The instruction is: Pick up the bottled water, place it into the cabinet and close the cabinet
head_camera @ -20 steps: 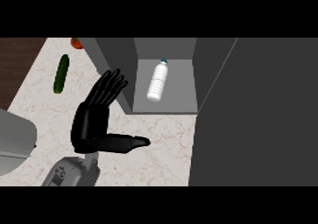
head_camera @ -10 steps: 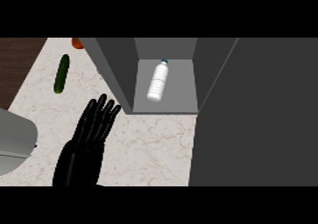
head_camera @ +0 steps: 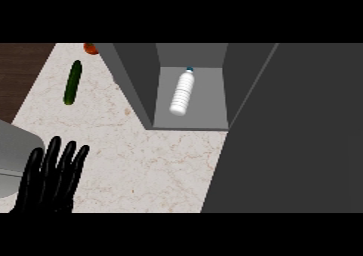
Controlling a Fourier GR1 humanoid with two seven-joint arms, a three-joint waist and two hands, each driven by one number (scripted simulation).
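The bottled water (head_camera: 181,93), white with a blue cap, lies on its side inside the grey cabinet (head_camera: 140,85), cap toward the back. The cabinet stands open, and its dark grey door (head_camera: 302,130) fills the right side of the view. My left hand (head_camera: 51,180) shows at the lower left over the marble counter, open with straight fingers pointing up. It is well apart from the bottle and holds nothing. My right hand does not show.
A green cucumber (head_camera: 72,82) lies on the counter left of the cabinet, with a red item (head_camera: 90,48) at the top edge. A grey rounded object (head_camera: 8,155) sits at the left edge beside my hand. Dark wood (head_camera: 14,75) borders the counter's upper left.
My left hand has drawn back from near the cabinet, down and to the left toward the lower edge, with its fingers straight. The bottle has stayed in place.
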